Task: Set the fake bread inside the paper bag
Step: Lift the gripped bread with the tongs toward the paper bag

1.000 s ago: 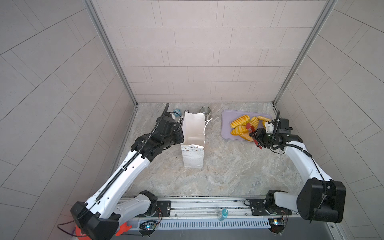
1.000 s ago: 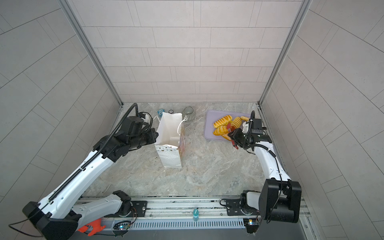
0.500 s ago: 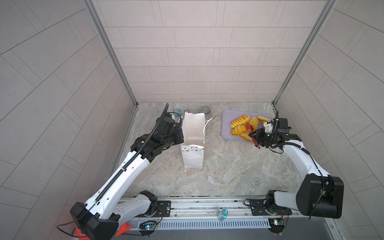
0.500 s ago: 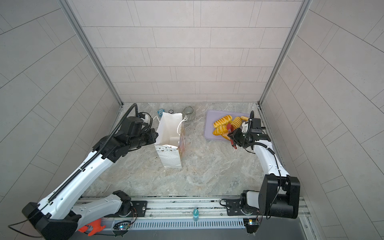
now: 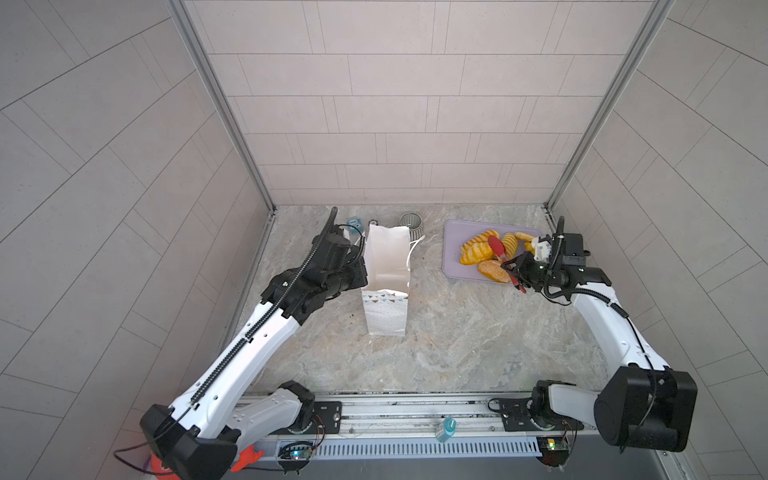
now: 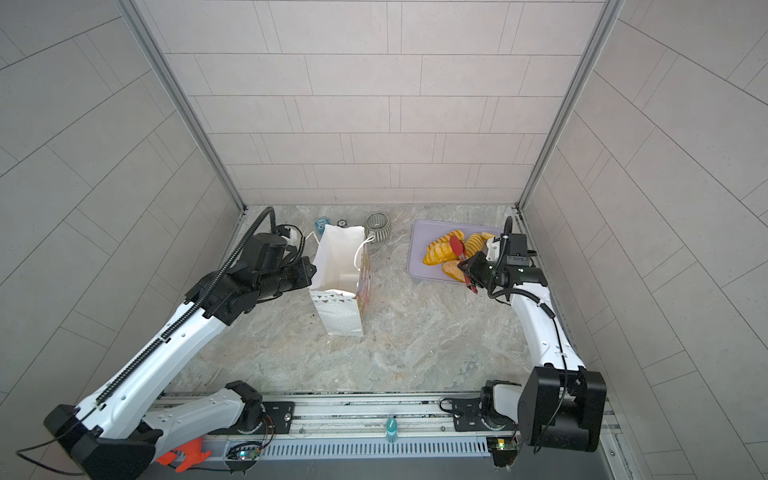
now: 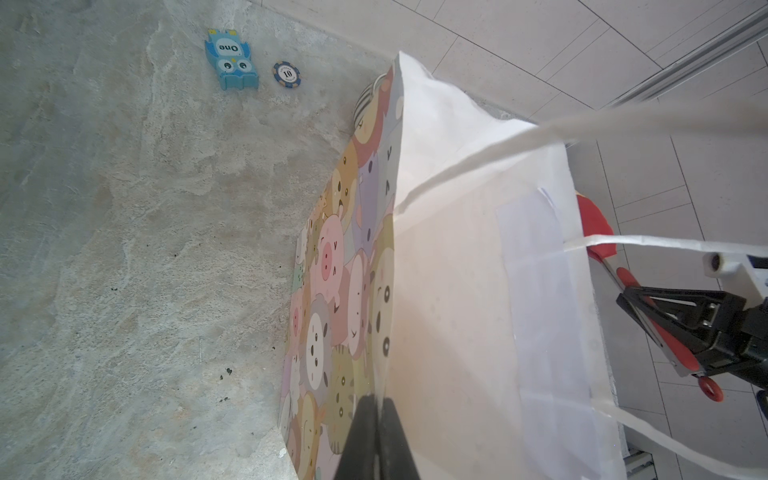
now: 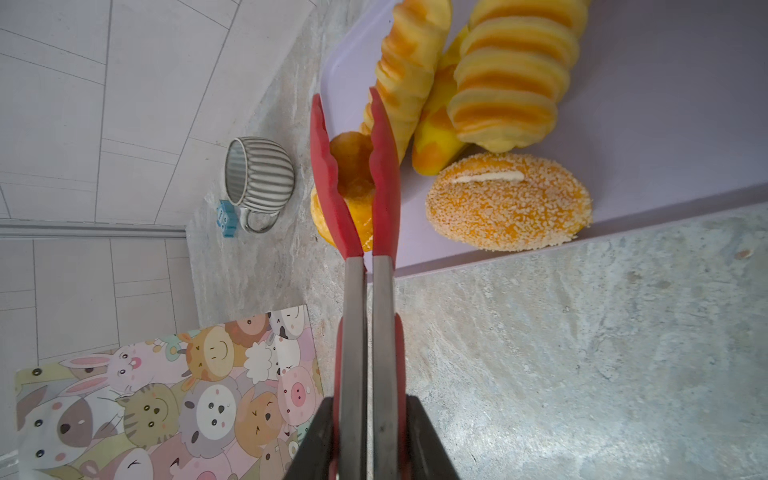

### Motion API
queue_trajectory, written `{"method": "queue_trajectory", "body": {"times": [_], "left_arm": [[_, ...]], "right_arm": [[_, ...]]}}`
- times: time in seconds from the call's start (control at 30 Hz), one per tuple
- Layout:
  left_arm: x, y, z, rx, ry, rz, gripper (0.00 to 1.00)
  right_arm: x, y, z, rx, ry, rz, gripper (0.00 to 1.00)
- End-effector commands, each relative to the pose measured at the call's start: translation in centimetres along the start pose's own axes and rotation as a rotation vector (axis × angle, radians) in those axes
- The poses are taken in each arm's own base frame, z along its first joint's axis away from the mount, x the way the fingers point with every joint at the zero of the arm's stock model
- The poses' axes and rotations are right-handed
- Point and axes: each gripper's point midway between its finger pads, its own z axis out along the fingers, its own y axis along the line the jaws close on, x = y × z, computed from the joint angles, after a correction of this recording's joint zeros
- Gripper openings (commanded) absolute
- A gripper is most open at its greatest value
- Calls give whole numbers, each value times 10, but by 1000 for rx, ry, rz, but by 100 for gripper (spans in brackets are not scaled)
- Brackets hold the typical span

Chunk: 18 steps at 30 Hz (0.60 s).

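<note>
R hand (image 5: 515, 272) low, tongs (image 8: 353, 316) on yellow loaf

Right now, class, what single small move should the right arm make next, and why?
Probably a lift straight up. The right gripper has its jaws shut on the tongs, whose red tips close on the yellow loaf at the lilac tray's edge. The left gripper pinches the paper bag's rim, and its mouth stands open.
</note>
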Motion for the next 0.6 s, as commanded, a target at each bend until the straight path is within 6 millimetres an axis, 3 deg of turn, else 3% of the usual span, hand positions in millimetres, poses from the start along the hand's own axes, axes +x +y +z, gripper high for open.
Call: {"method": "queue_trajectory", "body": {"times": [0.0, 0.33, 0.57], "left_arm": [[8, 10, 2, -34, 25, 1, 5], [7, 10, 0, -36, 18, -2, 5], [8, 12, -1, -41, 18, -4, 5]], "right_arm": [[-12, 23, -19, -45, -59, -59, 24], [-25, 69, -56, -125, -123, -137, 22], [-22, 120, -87, -212, -161, -244, 22]]}}
